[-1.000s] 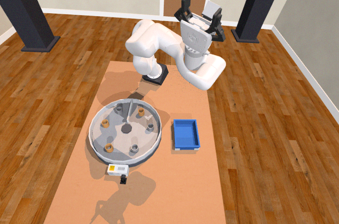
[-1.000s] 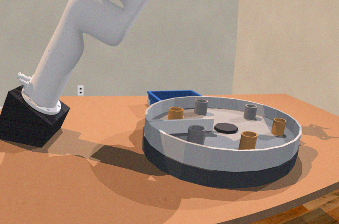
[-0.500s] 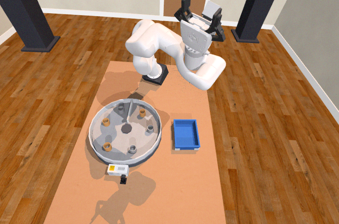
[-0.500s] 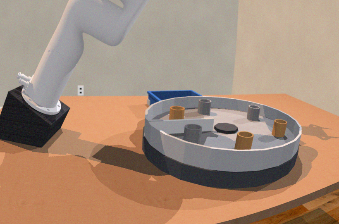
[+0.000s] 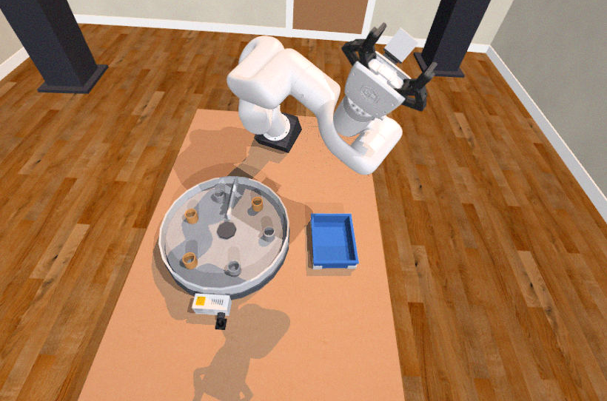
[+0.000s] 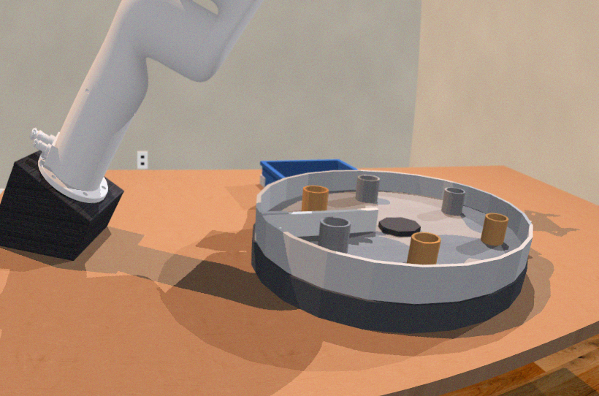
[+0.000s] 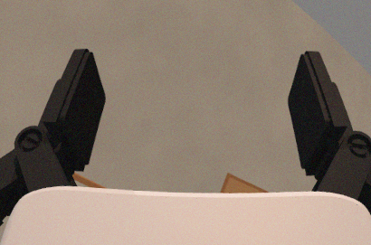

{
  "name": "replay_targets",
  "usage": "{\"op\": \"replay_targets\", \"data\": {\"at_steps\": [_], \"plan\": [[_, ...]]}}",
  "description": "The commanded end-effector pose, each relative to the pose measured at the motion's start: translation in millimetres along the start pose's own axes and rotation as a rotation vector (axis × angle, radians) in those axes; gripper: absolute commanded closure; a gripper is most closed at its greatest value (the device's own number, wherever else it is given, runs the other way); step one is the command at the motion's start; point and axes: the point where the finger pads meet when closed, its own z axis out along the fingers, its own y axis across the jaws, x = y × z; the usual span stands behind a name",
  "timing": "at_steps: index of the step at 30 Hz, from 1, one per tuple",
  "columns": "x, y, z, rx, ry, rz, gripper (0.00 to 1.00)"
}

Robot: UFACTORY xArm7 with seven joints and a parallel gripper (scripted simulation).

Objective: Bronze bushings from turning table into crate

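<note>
The xArm gripper point(image 5: 400, 62) is raised high above the table point(image 5: 323, 351), off to the side of the arm's black base block point(image 5: 289, 137), and points toward the far wall; its two black fingers stand at full spread with nothing between them. The turning table point(image 5: 169, 264), a round grey tray on a dark base, sits on the table top near the arm's base, with a dark octagonal hub point(image 5: 226, 230) at its centre and a grey divider wall point(image 6: 319, 218) running from the rim toward the hub. Three bronze bushings point(image 5: 191, 215) point(image 5: 257, 203) point(image 5: 189, 260) stand upright on the turning table, apart from one another. Three steel bushings point(image 5: 219, 192) point(image 5: 269, 234) point(image 5: 233, 268) also stand upright on it, interspersed with the bronze ones. The blue crate point(image 5: 314, 244) rests beside the turning table, not touching it, and holds nothing. A small white control box point(image 5: 211, 304) lies against the rim of the turning table on the side away from the arm.
</note>
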Motion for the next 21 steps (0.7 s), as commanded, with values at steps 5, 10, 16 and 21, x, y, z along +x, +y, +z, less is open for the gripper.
{"op": "replay_targets", "data": {"at_steps": [5, 10, 16, 21], "plan": [[-0.2, -37.5, -4.1, 0.111, 0.011, -0.005, 0.0], [-0.2, -37.5, -4.1, 0.111, 0.011, -0.005, 0.0], [-4.0, -87.5, -22.3, 0.266, 0.015, -0.019, 0.0], [-4.0, -87.5, -22.3, 0.266, 0.015, -0.019, 0.0]]}}
